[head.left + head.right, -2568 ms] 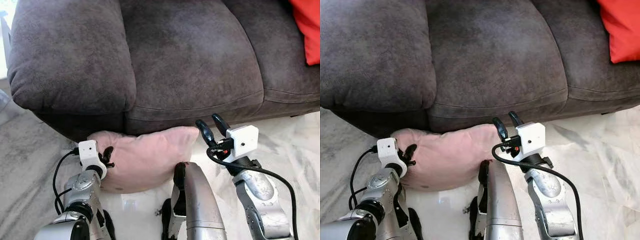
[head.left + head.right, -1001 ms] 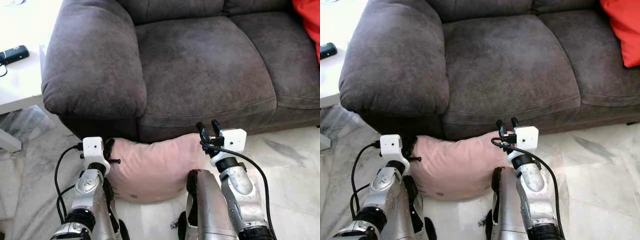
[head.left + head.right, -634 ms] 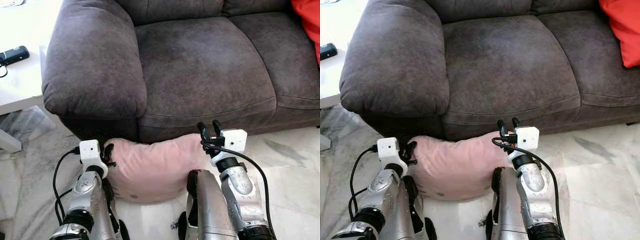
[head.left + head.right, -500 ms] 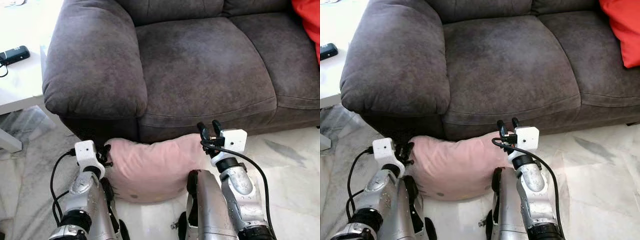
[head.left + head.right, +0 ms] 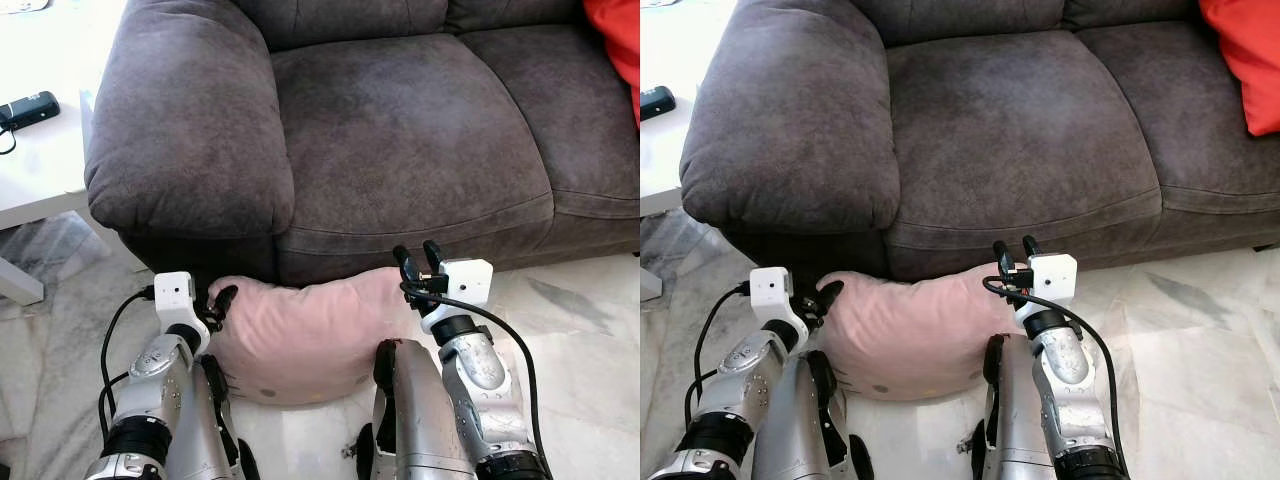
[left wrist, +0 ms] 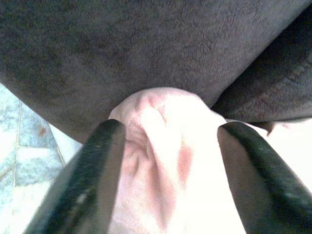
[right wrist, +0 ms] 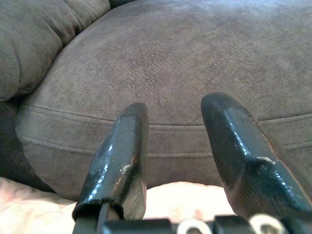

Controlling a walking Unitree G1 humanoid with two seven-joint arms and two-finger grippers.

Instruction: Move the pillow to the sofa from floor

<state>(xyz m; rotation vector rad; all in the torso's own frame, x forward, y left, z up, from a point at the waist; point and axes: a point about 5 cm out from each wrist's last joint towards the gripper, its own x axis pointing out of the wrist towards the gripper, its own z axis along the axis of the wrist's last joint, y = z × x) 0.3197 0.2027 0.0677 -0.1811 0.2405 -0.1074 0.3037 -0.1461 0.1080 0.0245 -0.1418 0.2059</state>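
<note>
against sofa (image 5: 400, 130) base, pillow (image 5: 300, 335); left hand (image 6: 165, 161) spread around corner, right hand (image 7: 178, 156) open.

A pale marbled floor (image 5: 590, 330) is seen in front of the dark grey sofa (image 5: 400, 130). A pink pillow (image 5: 300, 330) is laid directly on it, pressed against the sofa's base below the armrest. The sofa itself is stood on the floor, and a red cushion (image 5: 1245, 60) is rested on its seat.
</note>
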